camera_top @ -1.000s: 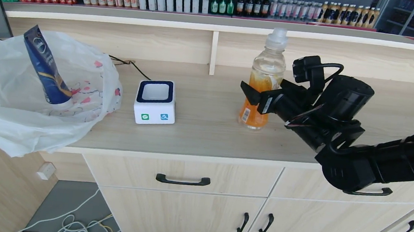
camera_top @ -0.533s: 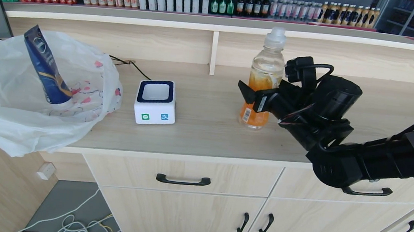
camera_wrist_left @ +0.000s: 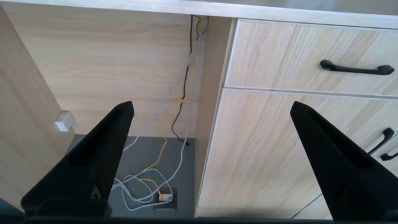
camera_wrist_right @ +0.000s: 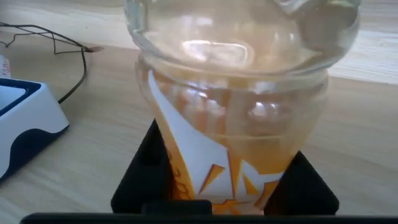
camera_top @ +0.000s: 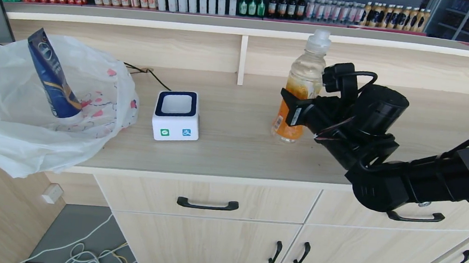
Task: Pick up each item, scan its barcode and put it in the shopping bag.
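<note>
Our right pincer (camera_top: 299, 107) is clamped around the middle of the orange drink bottle (camera_top: 306, 73), one finger on each side of its label. The bottle leans, cap tipped toward the arm. We cannot tell whether its base touches the counter (camera_top: 232, 153). It sits well right of the scanner (camera_top: 175, 115) and shopping bag (camera_top: 4, 124). Our left pincer (camera_wrist_left: 211, 162) hangs spread wide, holding nothing.

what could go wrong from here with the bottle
The bottle leans in the right gripper, so it may slip or twist on the way. The scanner sits between it and the bag; a low carry could knock it. The bag hangs over the counter edge and might sag under added weight.
</note>
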